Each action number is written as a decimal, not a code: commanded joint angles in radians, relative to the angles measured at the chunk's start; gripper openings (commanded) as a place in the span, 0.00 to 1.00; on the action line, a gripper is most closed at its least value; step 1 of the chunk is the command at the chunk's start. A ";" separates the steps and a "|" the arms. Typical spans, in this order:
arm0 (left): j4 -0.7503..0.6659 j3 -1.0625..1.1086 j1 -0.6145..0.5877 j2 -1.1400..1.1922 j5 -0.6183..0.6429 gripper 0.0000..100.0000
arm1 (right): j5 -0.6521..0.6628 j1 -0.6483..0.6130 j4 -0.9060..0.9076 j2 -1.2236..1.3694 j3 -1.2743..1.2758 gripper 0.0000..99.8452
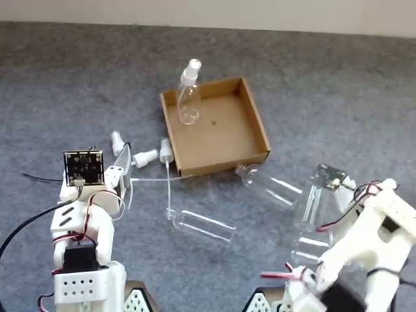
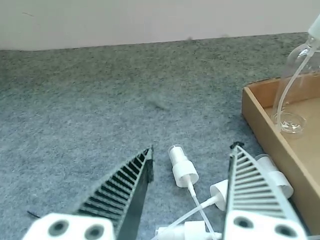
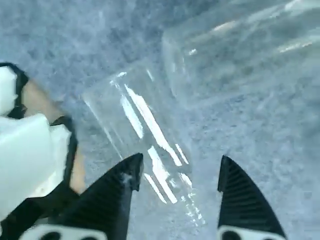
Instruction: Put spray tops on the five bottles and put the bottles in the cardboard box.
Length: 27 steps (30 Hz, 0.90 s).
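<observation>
A cardboard box [image 1: 250, 123] lies open in the middle of the grey carpet. One clear bottle with a spray top [image 1: 188, 97] stands in its far left corner, and the same bottle [image 2: 295, 85] appears in the left wrist view. My left gripper [image 2: 192, 149] is open just above four loose spray tops [image 2: 181, 165] left of the box. Clear capless bottles lie in front of the box [image 1: 205, 225] and to its right [image 1: 270, 185]. My right gripper [image 3: 181, 160] is open over a clear bottle [image 3: 135, 120], with another bottle [image 3: 240, 55] beyond it.
The spray tops' long dip tubes [image 1: 168, 188] trail over the carpet toward the lying bottle. Two of the clear bottles [image 1: 309, 205] crowd against the right arm [image 1: 370, 234]. The box wall [image 2: 270, 130] is close beside the left gripper's fingers [image 2: 250, 185].
</observation>
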 commanded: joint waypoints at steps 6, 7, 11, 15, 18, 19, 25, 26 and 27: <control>-0.015 -0.010 0.008 -0.004 -0.008 0.22 | 0.015 0.035 -0.237 0.016 0.130 0.20; -0.015 -0.010 0.008 -0.004 -0.008 0.22 | 0.015 0.039 -0.234 0.010 0.128 0.20; -0.015 -0.010 0.008 -0.004 -0.008 0.22 | 0.009 0.050 -0.199 -0.002 0.056 0.20; -0.015 -0.010 0.008 -0.004 -0.009 0.22 | 0.008 0.051 0.038 -0.050 -0.088 0.20; -0.015 -0.010 0.008 -0.004 -0.009 0.22 | 0.008 0.048 0.269 -0.087 -0.189 0.20; -0.015 -0.010 0.008 -0.004 -0.009 0.22 | 0.011 0.047 0.341 -0.097 -0.214 0.20; -0.015 -0.010 0.005 -0.004 -0.009 0.22 | 0.009 0.064 0.421 -0.165 -0.200 0.20; -0.015 -0.010 0.005 -0.004 -0.009 0.22 | 0.009 0.076 0.421 -0.165 -0.170 0.20; -0.015 -0.010 0.005 -0.004 -0.009 0.22 | 0.009 0.087 0.414 -0.165 -0.148 0.20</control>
